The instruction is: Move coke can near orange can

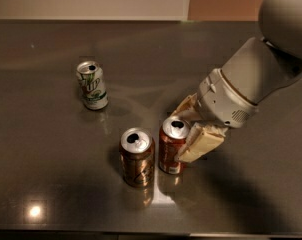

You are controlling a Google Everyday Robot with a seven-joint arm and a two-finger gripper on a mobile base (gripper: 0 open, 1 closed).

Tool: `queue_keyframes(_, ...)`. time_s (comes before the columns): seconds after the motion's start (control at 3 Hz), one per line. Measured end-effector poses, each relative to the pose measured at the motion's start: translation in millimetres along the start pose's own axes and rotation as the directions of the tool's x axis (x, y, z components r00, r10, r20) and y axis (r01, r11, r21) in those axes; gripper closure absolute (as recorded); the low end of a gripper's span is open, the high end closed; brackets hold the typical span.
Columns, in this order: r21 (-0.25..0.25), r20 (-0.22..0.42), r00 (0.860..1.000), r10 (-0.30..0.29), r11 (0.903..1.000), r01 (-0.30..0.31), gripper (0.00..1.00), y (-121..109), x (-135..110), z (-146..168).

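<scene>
The cream two-finger gripper [187, 132] opens beside the red coke can [171, 149], label unreadable, just right of the coppery orange can [137, 160].

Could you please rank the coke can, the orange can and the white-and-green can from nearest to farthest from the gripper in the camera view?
1. Coke can, beside the open gripper at front centre.
2. Orange can, just left of it.
3. White-and-green can, farther back on the left.
</scene>
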State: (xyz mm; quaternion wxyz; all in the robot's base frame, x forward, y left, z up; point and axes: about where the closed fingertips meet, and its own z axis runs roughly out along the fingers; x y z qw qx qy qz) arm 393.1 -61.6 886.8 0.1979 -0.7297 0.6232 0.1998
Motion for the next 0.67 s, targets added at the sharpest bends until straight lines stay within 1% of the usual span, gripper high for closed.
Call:
queue_keyframes(0.33, 0.000, 0.000, 1.000, -0.002, 1.0000, 0.002, 0.00, 0.0, -1.5, 0.4)
queue_keyframes(0.67, 0.000, 0.000, 1.000, -0.002, 1.0000, 0.002, 0.00, 0.0, -1.5, 0.4)
